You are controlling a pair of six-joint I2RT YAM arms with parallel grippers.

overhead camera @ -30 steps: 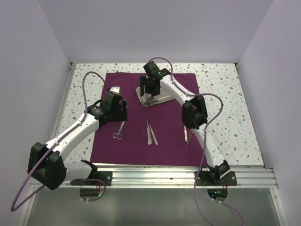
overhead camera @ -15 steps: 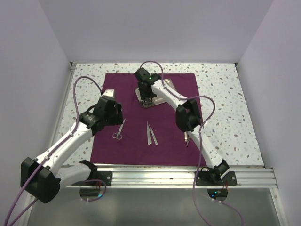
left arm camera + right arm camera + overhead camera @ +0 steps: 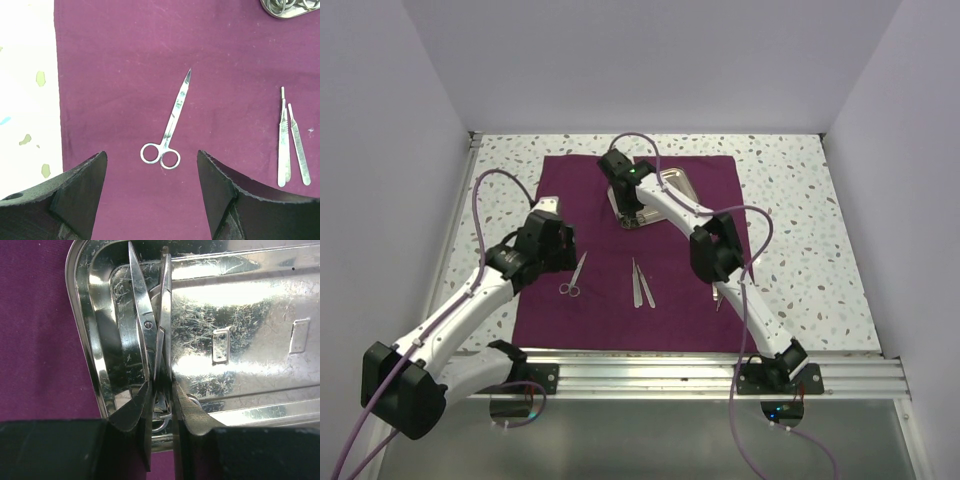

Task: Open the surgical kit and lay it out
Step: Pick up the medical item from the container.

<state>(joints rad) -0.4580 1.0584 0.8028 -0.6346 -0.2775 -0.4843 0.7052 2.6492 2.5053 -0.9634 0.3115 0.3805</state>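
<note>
1 maroon cloth wrap (image 3: 610, 310). 1 steel tray (image 3: 676, 186) at its 12 o'clock. 2 pairs of scissors: 1 loose scissors (image 3: 165, 130) at 8 o'clock, 1 tray scissors (image 3: 145, 315). 2 slim straight steel tools (image 3: 283, 145) at 6 o'clock. 2 partly hidden tools (image 3: 718, 297) at 4 o'clock.

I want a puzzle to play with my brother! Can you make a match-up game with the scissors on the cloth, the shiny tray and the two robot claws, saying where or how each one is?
Things:
1. scissors
2. steel tray
3. left gripper
4. right gripper

Place or state:
A. closed on a hinged instrument
B. wide open
C. lying flat on the purple cloth, untouched
D. sits at the cloth's far end

Pairs: 1-C, 2-D, 3-B, 4-A
</note>
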